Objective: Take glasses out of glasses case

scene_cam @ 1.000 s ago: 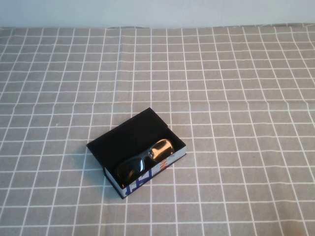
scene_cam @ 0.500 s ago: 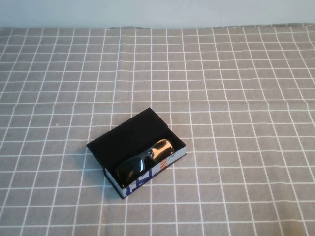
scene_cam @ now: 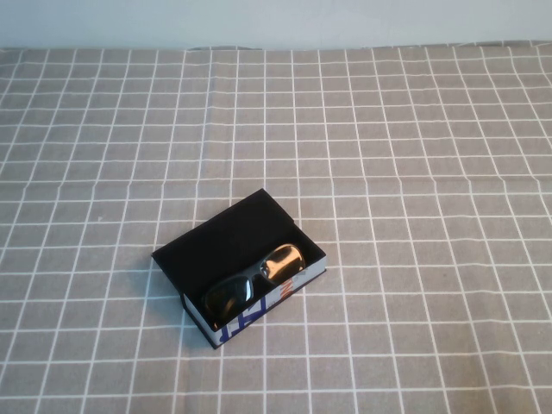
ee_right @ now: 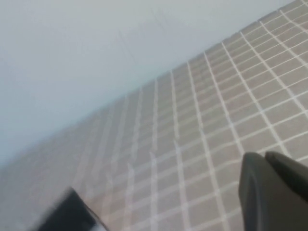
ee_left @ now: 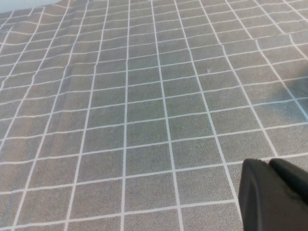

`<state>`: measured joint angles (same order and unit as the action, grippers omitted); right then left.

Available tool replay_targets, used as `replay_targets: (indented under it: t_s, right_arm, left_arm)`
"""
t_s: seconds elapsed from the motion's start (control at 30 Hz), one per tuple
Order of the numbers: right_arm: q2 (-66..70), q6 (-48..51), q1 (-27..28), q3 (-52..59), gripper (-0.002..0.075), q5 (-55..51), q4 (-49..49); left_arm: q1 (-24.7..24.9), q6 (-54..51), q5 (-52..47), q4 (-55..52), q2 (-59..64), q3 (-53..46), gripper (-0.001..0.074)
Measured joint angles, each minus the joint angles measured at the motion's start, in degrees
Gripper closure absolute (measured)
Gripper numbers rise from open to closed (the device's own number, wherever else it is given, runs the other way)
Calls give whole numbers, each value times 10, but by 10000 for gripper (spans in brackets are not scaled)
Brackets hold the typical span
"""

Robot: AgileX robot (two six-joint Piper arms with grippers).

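The black thick-framed glasses (scene_cam: 255, 280) with dark, shiny lenses lie inside the small rectangular glasses case (scene_cam: 226, 246), which stands open in the lower centre-left of the high view, turned at an angle to the grid lines. The glasses rest along the near long wall of the case; one lens reflects a warm light, and the arms are hidden behind the frame and cannot be made out. The white outer side of the case with blue and red print shows only as a narrow strip, so the print cannot be read. The case lies on a grey tablecloth with a white grid (scene_cam: 414, 172). Neither arm appears in the high view. The left gripper (ee_left: 275, 196) shows only as a dark, cut-off piece in the lower right corner of the left wrist view, above bare cloth. The right gripper (ee_right: 274, 191) is cut off in the same way in the right wrist view, where a blurred dark corner of the case (ee_right: 72, 214) sits at the lower left.
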<state>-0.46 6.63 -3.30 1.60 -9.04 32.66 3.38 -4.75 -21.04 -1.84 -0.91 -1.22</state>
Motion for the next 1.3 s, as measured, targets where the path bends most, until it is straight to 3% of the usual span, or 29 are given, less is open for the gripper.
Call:
replay_targets:
  t_s: [0.27, 0.4, 0.7, 0.93, 1.07, 1.3]
  right_arm:
    - [0, 0, 0, 0, 743, 51, 205]
    - [24, -1, 0, -31, 743, -23, 234]
    - [313, 16, 0, -232, 743, -313, 57]
    - [541, 131, -7, -402, 743, -403, 3]
    - [655, 156, -59, -498, 743, -404, -24]
    - [826, 185, -216, -669, 743, -406, -136]
  left_arm:
    - [0, 0, 0, 0, 0, 0, 739]
    - [0, 0, 0, 0, 0, 0, 739]
    - [0, 0, 0, 0, 0, 0, 740]
    - [0, 0, 0, 0, 0, 0, 739]
    - [0, 0, 0, 0, 0, 0, 739]
    - [0, 0, 0, 0, 0, 0, 739]
